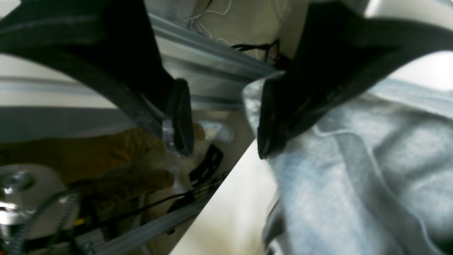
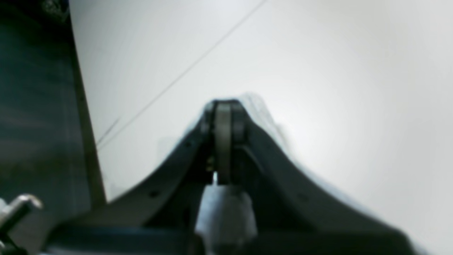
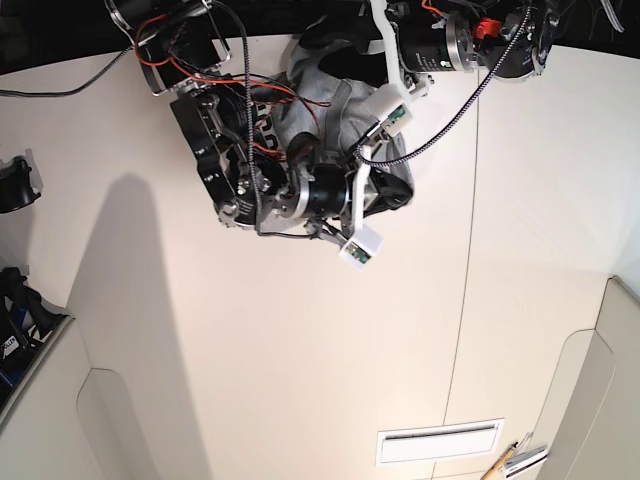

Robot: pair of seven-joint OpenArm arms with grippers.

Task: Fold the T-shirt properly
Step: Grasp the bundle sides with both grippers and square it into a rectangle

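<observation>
The T-shirt [image 3: 330, 110] is soft heather-grey knit, bunched into a rumpled heap at the far edge of the table [image 3: 300, 350], underneath and between the two arms. In the left wrist view the T-shirt [image 1: 357, 166] shows a mottled weave, deep creases and a raised seam curving across it, and it fills the right side of that view. The left gripper [image 1: 226, 117] has two black, curved fingers [image 1: 180, 117] tipped with flat rubbery pads, standing well apart with open space between them; the right-hand pad touches the cloth's edge but nothing is clamped. Beside the T-shirt in that view runs a strip of pale table, and past the table's edge lie grooved aluminium rails, black cables, a yellowish blurred object and a coiled metal hose. In the right wrist view the right gripper [image 2: 223, 141] has its dark fingers pressed together, with only a thin pale-grey strip between the pads; the blur leaves it unclear whether that strip is cloth or part of the pads. The table beyond the T-shirt is smooth, matte cream-white, crossed by a thin straight seam [image 3: 465, 270]. At its near edge, well away from the T-shirt, a slotted rectangular vent [image 3: 440, 442] is set flush into the top.
</observation>
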